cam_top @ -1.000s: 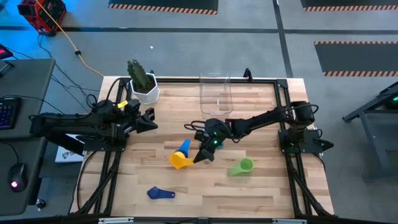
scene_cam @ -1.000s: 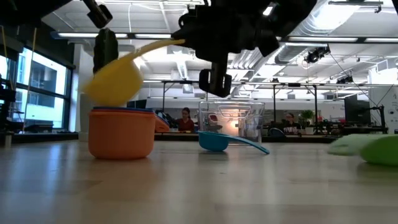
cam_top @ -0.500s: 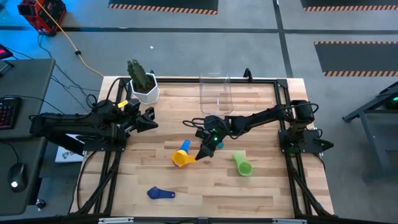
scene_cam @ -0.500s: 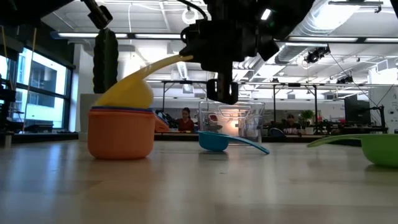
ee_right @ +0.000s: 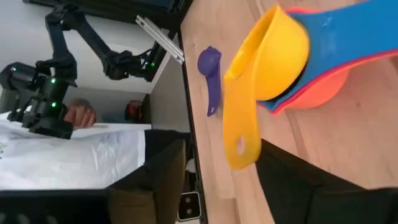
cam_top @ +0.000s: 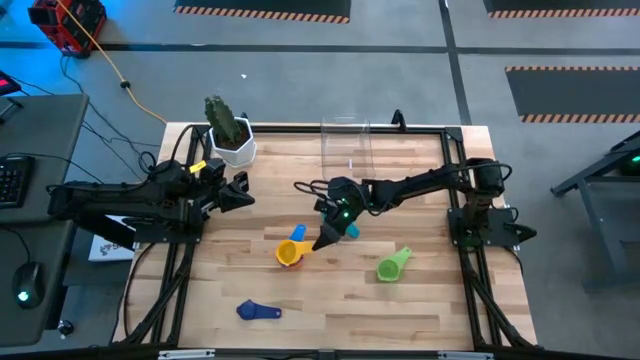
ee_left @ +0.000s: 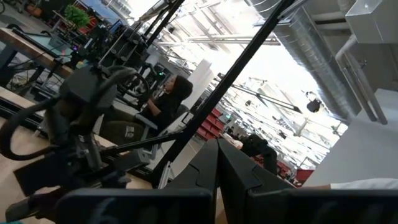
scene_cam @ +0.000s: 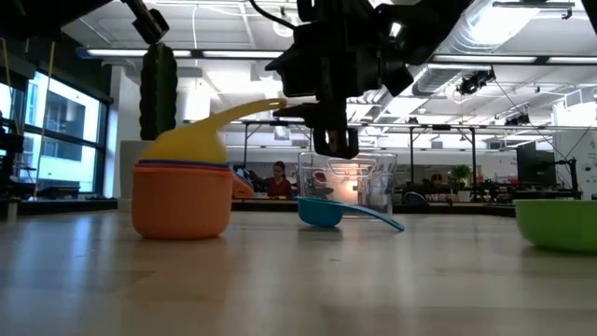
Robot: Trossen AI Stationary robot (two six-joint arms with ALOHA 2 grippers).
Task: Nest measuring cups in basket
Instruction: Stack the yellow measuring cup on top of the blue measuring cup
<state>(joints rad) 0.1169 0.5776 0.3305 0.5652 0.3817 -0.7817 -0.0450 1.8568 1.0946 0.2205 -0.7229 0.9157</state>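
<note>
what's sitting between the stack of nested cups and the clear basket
In the high view, the right gripper and its arm cross the line from the nested stack to the basket, with the light blue cup beside that path.

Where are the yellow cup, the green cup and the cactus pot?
yellow cup [ee_right: 273,53], right wrist view, on its bowl
green cup [cam_top: 391,268], high view, on its bowl
cactus pot [cam_top: 234,150], high view, on its white rim

Your right gripper [cam_top: 325,240] has opened and let go of the yellow cup [scene_cam: 191,145], which a second ago hung tilted above the orange cup [scene_cam: 182,201]; it now sits nested on that stack, its handle reaching toward the fingers. The green cup [cam_top: 391,267], beyond the gripper, has rolled twice and turned its handle round.
</note>
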